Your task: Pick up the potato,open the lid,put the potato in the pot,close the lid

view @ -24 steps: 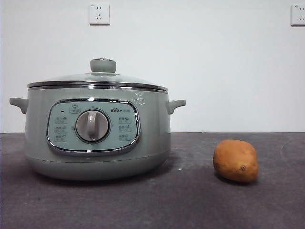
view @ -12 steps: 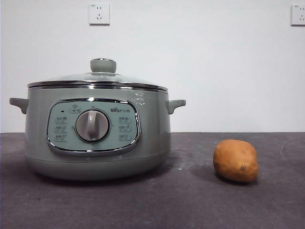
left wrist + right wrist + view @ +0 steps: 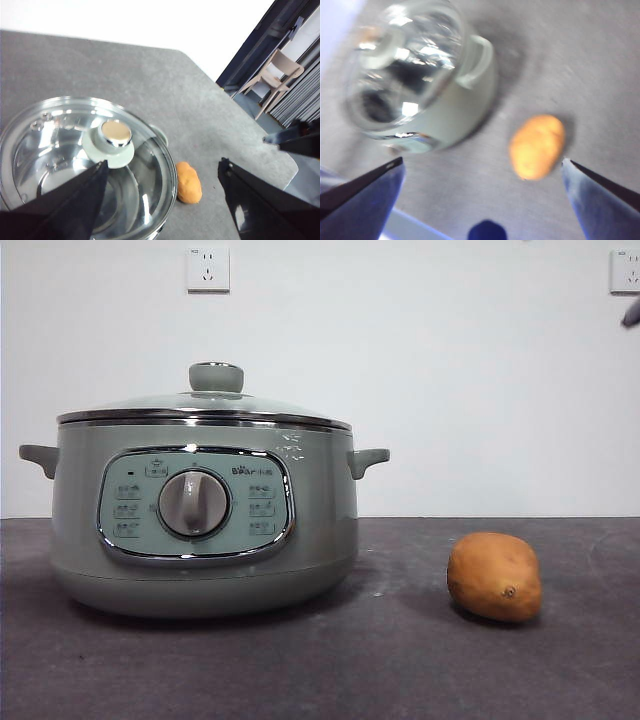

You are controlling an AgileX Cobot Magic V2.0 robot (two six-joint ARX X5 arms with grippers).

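The pale green pot stands on the left of the dark table with the glass lid shut on it. The orange-brown potato lies to its right, apart from it. My left gripper is open and empty, high above the lid's knob; the potato lies beside the pot there. My right gripper is open and empty, high above the table, with the potato between its jaws' lines and the pot off to one side. That view is blurred.
A dark arm tip shows at the front view's upper right edge. The other arm's gripper shows in the left wrist view past the table's edge. Wall sockets sit on the white wall behind.
A dark arm tip has come into the front view at the upper right edge. The pot, lid and potato have not moved.
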